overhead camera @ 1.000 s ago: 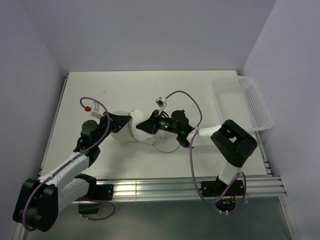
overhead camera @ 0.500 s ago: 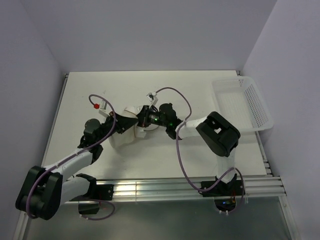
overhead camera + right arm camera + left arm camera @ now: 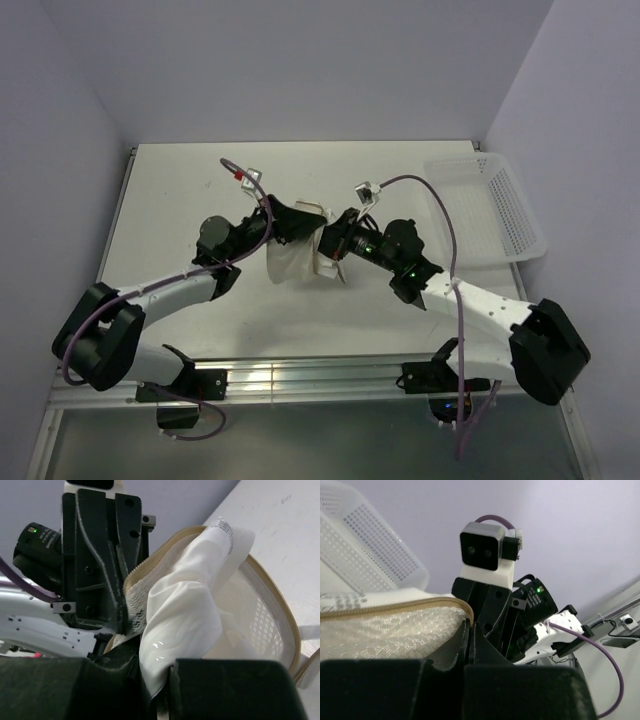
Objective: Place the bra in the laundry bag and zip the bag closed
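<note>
From the near edge of the table, your two arms reach in to meet around its middle. The right gripper [image 3: 328, 250] has its jaws clenched on the bra [image 3: 185, 620], a glossy, smooth white fabric bunched into one long fold. That fold runs from the jaws up into the mouth of the laundry bag [image 3: 292, 262], and a small printed label sits at its upper end. The bag is soft white mesh with a curved tan zip rim, and its mouth faces the right edge. The left gripper [image 3: 305, 216] has its jaws pinched on that rim from the left. At the far right corner sits a rigid, perforated white plastic basket [image 3: 490, 205].
</note>
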Action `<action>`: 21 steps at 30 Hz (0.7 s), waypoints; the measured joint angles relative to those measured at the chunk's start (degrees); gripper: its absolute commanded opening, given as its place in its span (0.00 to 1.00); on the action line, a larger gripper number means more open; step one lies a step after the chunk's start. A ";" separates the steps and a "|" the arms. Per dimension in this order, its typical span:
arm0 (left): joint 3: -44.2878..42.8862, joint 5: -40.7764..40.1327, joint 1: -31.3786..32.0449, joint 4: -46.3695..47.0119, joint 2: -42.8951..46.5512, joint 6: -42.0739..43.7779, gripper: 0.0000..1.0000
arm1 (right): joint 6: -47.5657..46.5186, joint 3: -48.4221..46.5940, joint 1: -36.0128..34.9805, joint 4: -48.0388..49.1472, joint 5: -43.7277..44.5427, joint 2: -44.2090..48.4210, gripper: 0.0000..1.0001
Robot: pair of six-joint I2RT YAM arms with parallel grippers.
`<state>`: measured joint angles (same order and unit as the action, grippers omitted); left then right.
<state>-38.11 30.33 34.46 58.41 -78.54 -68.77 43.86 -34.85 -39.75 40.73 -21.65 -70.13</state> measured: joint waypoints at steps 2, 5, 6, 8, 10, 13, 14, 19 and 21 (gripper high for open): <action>2.78 0.04 0.17 5.97 -0.37 -1.29 0.00 | -1.86 0.00 -0.20 -4.20 -0.02 2.73 0.00; 11.30 -0.35 -1.14 14.69 -4.00 -4.61 0.00 | -2.38 1.25 -0.39 -6.10 -0.28 -0.59 0.02; 13.99 -0.39 -1.73 16.39 -6.47 -6.05 0.00 | -2.16 2.12 -0.39 -6.14 -0.22 -3.28 0.03; 17.81 -1.03 -2.75 17.88 -12.37 -8.85 0.00 | -0.72 2.93 -0.50 -6.05 -0.09 -11.10 0.03; 20.31 -1.88 -3.72 16.96 -18.27 -10.95 0.00 | 1.49 2.56 -0.74 -5.77 0.02 -19.08 0.02; 23.28 -1.99 -4.26 15.26 -20.17 -11.65 0.00 | 4.92 1.05 -1.22 -4.39 0.85 -25.20 0.03; 24.11 -1.88 -4.33 15.06 -19.10 -11.45 0.00 | 5.07 -0.02 -1.46 -4.70 1.70 -25.35 0.06; 24.70 -2.36 -5.03 15.19 -7.65 -7.45 0.00 | 5.57 -6.40 -4.57 -6.23 6.10 -25.35 0.22; 25.35 -2.78 -5.16 16.13 -3.82 -6.08 0.01 | 5.95 -8.66 -5.57 -7.41 8.61 -25.35 0.48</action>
<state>-12.75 27.55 29.30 74.54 -82.37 -74.85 49.80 -43.51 -45.32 33.32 -13.04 -95.48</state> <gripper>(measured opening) 0.020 0.324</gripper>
